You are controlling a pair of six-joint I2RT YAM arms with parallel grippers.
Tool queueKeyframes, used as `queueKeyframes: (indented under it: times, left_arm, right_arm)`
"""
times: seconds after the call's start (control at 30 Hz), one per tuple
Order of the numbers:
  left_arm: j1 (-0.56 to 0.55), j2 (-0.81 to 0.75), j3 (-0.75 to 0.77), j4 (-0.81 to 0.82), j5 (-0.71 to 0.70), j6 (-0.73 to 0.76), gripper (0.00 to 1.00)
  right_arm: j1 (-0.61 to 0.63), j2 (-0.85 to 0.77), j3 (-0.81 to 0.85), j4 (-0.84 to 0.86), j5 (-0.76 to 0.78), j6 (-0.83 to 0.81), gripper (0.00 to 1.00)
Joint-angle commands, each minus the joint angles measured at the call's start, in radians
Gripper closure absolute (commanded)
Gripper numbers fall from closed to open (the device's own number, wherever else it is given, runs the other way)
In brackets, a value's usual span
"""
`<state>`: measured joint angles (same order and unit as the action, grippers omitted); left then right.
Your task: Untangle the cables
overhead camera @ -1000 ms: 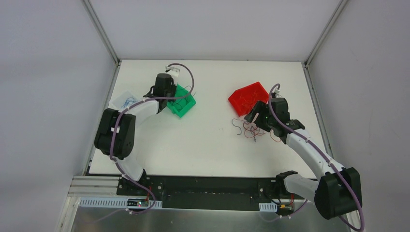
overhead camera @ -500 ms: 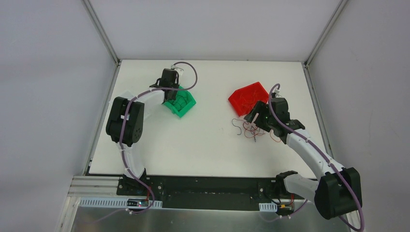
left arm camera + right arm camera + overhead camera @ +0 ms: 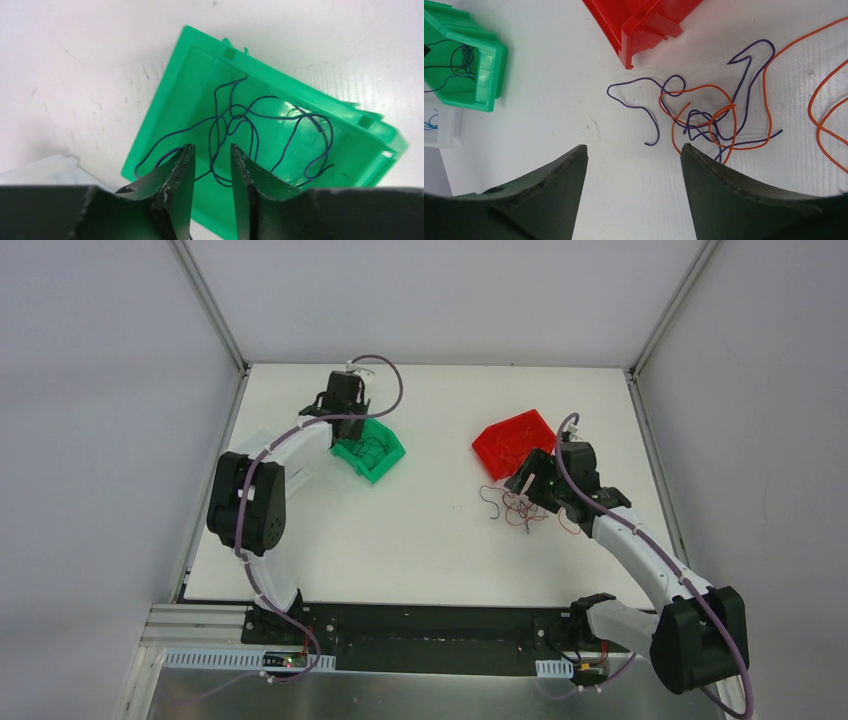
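**Left end effector released over green bin; right idle over tangle**

Left end effector (image 3: 211, 151): jaws parted by a narrow gap with nothing pinched between them. It hangs over the near edge of the green bin (image 3: 161, 100). A dark cable (image 3: 231, 118) lies loose in the bin as a few crossed loops on the floor. One loop runs out of sight behind the fingertips, and I can't tell whether it touches them.

Right end effector (image 3: 634, 147): jaws wide apart, holding nothing, above bare desk (image 3: 430, 540). The tangle (image 3: 704, 120), purple and orange strands looped through each other, sits on the desk just beyond the fingertips and near a corner of the red bin (image 3: 644, 20). A separate orange cable (image 3: 824, 125) lies to its right in the wrist view. There are orange strands in the red bin too, seen from the top view.

A clear tray (image 3: 439, 135) beside the green bin holds a blue cable (image 3: 430, 122).

Versus a second ago:
- The left wrist is at about the same height and is still over the green bin.
- The left jaws were clenched then and have since parted.
- The green bin is in the same spot.
- The right arm, tangle and red bin are unchanged.
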<state>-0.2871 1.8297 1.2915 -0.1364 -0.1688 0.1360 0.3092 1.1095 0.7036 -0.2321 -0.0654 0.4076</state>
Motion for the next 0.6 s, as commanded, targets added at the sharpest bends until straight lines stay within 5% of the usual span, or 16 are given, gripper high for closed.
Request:
queueKeyframes:
  times: [0.0, 0.27, 0.57]
  left_arm:
    - [-0.004, -0.11, 0.05, -0.049, -0.021, -0.056, 0.65]
    - [-0.004, -0.22, 0.061, -0.116, 0.005, -0.133, 0.45]
    - [-0.003, -0.226, 0.196, -0.346, -0.075, -0.441, 0.25]
  right_arm:
    - [-0.006, -0.012, 0.053, 0.013, -0.013, 0.002, 0.28]
    - [-0.007, -0.041, 0.048, -0.004, -0.01, 0.004, 0.28]
    - [-0.005, -0.077, 0.029, -0.012, -0.011, 0.012, 0.28]
